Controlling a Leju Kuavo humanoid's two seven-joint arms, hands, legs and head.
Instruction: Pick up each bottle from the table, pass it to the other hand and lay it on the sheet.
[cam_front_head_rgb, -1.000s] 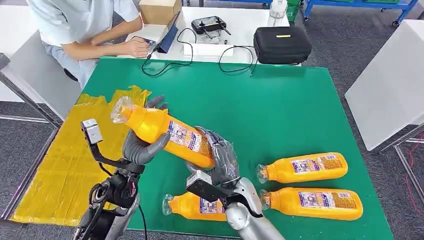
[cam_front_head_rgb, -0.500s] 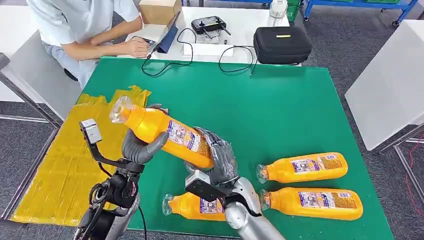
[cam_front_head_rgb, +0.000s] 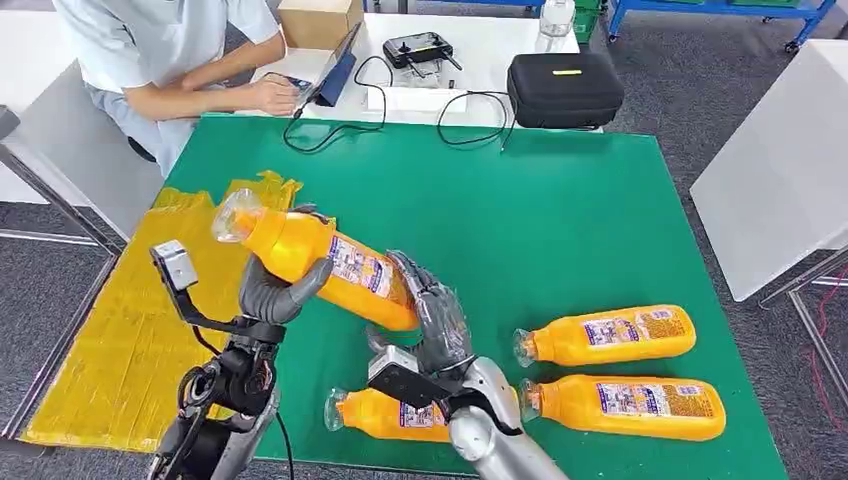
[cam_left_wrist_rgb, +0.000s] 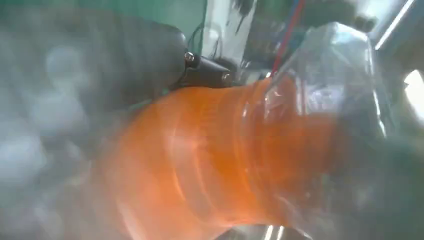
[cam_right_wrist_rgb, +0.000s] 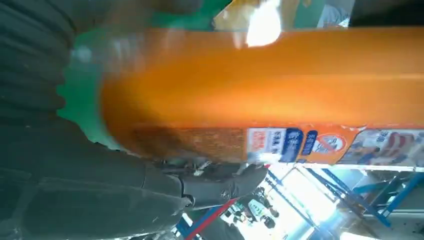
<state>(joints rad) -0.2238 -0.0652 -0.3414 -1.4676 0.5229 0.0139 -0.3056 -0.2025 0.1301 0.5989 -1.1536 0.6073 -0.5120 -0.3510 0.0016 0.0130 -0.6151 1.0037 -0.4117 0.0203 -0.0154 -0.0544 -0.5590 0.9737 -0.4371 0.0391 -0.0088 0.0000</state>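
An orange bottle (cam_front_head_rgb: 320, 265) with a clear cap hangs tilted above the green table (cam_front_head_rgb: 520, 210), cap toward the yellow sheet (cam_front_head_rgb: 120, 330). My left hand (cam_front_head_rgb: 275, 290) grips it just below the neck, thumb across the front. My right hand (cam_front_head_rgb: 435, 320) is letting go of the base end, its fingers standing up behind the bottle. Close up, the left wrist view shows the orange body (cam_left_wrist_rgb: 210, 160) against my left hand (cam_left_wrist_rgb: 75, 75). In the right wrist view the labelled body (cam_right_wrist_rgb: 260, 85) lies across my right hand (cam_right_wrist_rgb: 75, 175).
Three more orange bottles lie on the table: one near the front edge (cam_front_head_rgb: 390, 413) under my right arm, two at the right (cam_front_head_rgb: 605, 335) (cam_front_head_rgb: 625, 407). A person (cam_front_head_rgb: 160, 50) works at a laptop behind. A black case (cam_front_head_rgb: 565, 88) and cables sit on the white table.
The held bottle and both hands have shifted slightly left, toward the sheet. My left thumb is still closed on the bottle. The lying bottles have not moved.
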